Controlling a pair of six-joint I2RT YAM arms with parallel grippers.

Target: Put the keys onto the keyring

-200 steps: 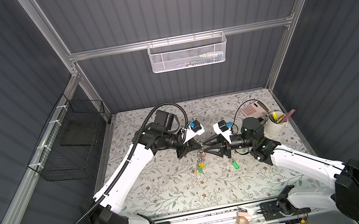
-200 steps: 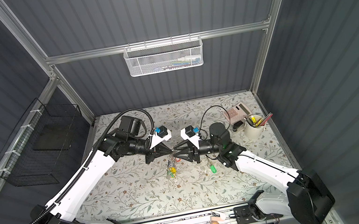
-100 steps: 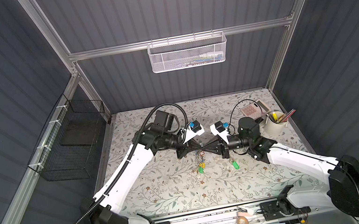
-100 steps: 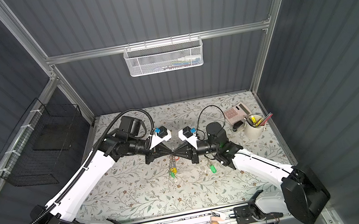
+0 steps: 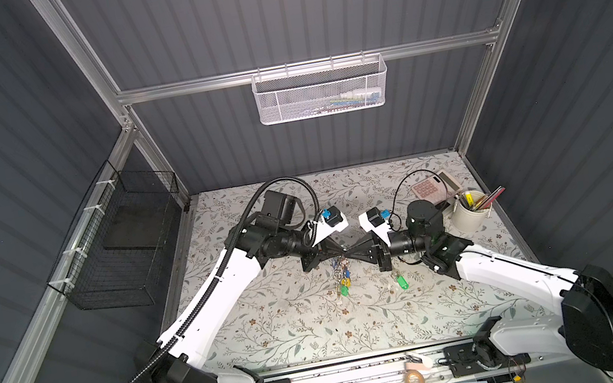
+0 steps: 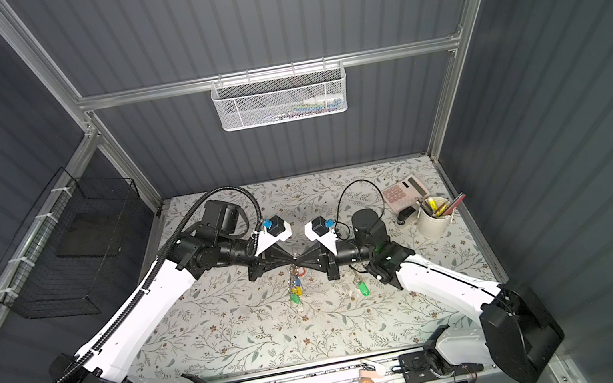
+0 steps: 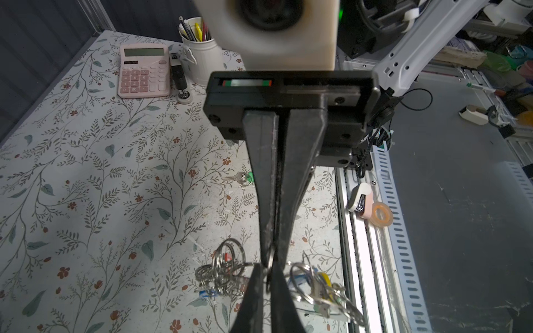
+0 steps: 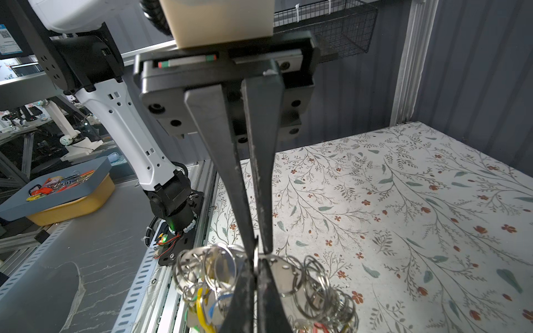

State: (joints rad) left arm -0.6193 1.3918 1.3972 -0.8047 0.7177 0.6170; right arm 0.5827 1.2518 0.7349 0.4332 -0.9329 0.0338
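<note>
Both grippers meet tip to tip above the middle of the floral table. The keyring (image 5: 342, 275) (image 6: 295, 283), a bunch of silver rings with blue, yellow, red and green tags, hangs from them. My left gripper (image 5: 342, 255) (image 7: 267, 266) has the ring's wire in a very narrow gap between its jaws. My right gripper (image 5: 350, 255) (image 8: 257, 261) is shut tight on the same wire. The rings (image 7: 227, 268) (image 8: 314, 282) fan out on both sides of the fingers. The keys (image 5: 401, 282) (image 6: 362, 288) (image 7: 240, 178) with the green tag lie on the table below the right gripper.
A pink calculator (image 5: 428, 187), a small black stapler and a white cup of pens (image 5: 468, 214) stand at the back right. A black wire basket (image 5: 123, 240) hangs on the left wall, a white mesh basket (image 5: 321, 91) on the back wall. A tape roll (image 5: 414, 381) sits on the front rail.
My right gripper has moved left to meet the left gripper's tips and has shut on the keyring. The left arm has stayed in place; its jaws have eased slightly.
</note>
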